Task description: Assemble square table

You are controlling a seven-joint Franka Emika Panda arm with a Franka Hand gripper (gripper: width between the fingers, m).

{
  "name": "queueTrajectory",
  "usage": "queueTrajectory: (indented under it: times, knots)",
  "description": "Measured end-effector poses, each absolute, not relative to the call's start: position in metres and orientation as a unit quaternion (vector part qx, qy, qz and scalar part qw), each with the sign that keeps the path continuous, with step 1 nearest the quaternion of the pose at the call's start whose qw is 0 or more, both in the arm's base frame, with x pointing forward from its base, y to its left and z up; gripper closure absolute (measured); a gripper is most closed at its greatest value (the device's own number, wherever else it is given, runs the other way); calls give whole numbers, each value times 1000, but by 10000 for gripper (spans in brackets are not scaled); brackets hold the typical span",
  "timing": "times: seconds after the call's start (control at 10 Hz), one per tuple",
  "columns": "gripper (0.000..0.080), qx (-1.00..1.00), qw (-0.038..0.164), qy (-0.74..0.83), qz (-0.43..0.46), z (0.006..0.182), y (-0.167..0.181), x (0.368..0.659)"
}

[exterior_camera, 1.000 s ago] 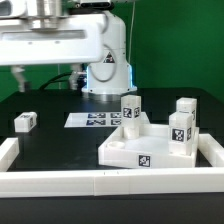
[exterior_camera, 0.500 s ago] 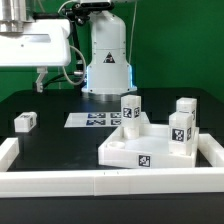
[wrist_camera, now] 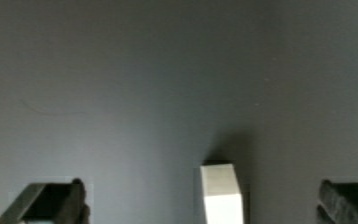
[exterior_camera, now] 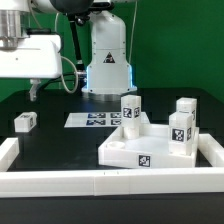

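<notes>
One square tabletop, four block legs, one marker board.

A flat green wall is filling the back. Below it a matte black table is lying under soft, even light, white border rails running along its near edge.

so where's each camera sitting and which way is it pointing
exterior view: off the arm, across the black table from the robot's base, facing it; shows that arm, the square top and a loose leg.
wrist view: on the wrist, looking down at the table; shows both fingers of the open gripper.
shared: the table, probably the loose leg, the white block below the fingers.
</notes>
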State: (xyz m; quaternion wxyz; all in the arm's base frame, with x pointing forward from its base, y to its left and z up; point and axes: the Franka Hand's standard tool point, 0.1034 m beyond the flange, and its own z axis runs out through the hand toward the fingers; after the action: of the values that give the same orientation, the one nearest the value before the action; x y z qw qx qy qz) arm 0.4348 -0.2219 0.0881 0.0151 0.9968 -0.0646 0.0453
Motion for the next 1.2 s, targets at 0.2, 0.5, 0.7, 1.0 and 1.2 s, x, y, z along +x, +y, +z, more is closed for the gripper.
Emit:
queueTrajectory:
  times: [0.2, 0.5, 0.7, 1.0, 1.2]
  knots:
    - [150, 997, 9, -64, 38, 87, -218, 436]
    - [150, 997, -13, -71, -3, 83, -209, 432]
    - [150, 994, -11, -93, -58, 69, -215, 424]
    - [150, 977, -12, -123, -174, 54, -220, 410]
    - [150, 964, -31, -126, -231, 56, -225, 401]
